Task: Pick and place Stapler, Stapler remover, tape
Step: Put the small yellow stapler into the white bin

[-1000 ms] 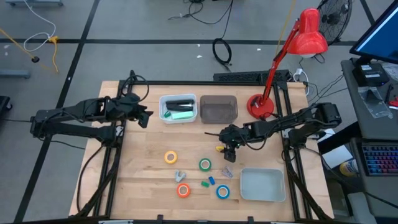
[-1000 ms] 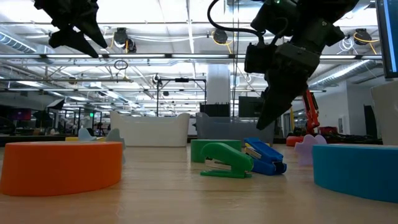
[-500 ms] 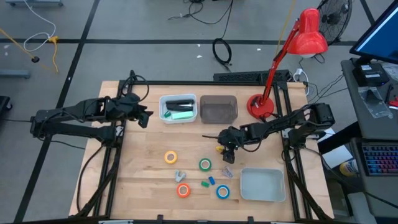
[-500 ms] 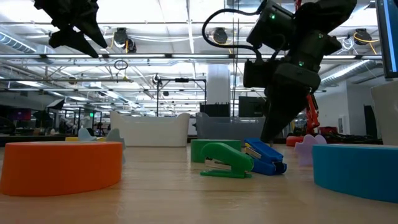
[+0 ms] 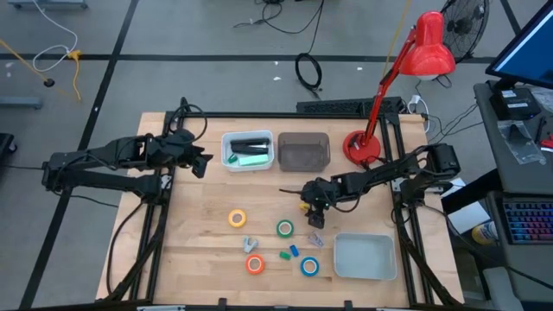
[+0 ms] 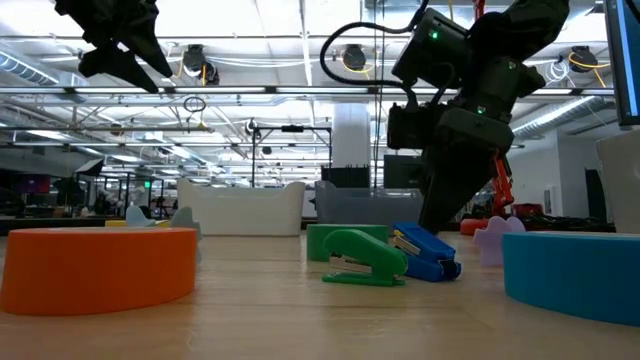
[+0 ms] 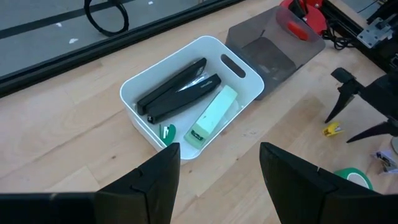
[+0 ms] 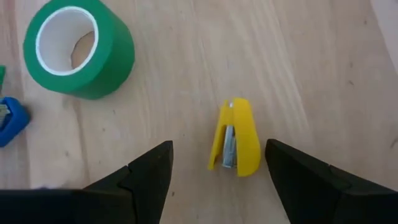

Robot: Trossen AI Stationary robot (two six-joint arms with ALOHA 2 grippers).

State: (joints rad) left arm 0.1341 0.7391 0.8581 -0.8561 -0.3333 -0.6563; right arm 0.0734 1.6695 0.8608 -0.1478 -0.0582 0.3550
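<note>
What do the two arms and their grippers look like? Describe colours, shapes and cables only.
Both arms are dark, jointed and slim. The left gripper and the right gripper each end in two matte black, wedge-shaped fingers. A black cable loops above the right arm's wrist in the low view, where a small green light glows.

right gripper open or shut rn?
Open. The right gripper has its fingers spread wide on either side of the yellow stapler, not touching it.

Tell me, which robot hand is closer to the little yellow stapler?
Right. The right gripper hangs just above the yellow stapler, fingers open. The left gripper waits far off, beside the white bin.
</note>
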